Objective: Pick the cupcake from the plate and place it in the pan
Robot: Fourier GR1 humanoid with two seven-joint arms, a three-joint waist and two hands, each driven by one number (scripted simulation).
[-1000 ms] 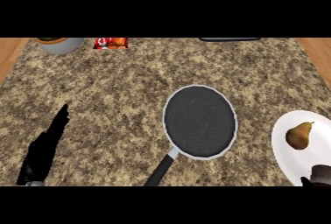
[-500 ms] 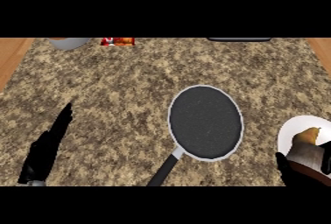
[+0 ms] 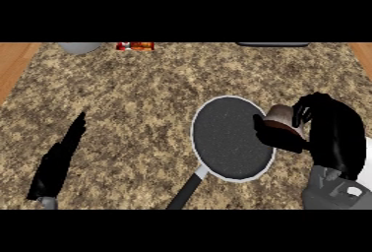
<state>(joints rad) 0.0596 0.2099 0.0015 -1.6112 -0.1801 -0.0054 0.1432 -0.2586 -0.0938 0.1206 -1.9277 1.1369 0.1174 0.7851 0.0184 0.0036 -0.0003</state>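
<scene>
- Head view: grips the cupcake (image 3: 280, 117) in the curled fingers and thumb of the right hand (image 3: 335, 140), just at the right rim of the frying pan (image 3: 225, 142).
- Rests the left hand (image 3: 58, 162), fingers straight, at the view's left, well apart from the pan.
- Risks a release too near the rim: could catch the edge, tip the cupcake and roll it onto the speckled counter (image 3: 145, 88).
</scene>
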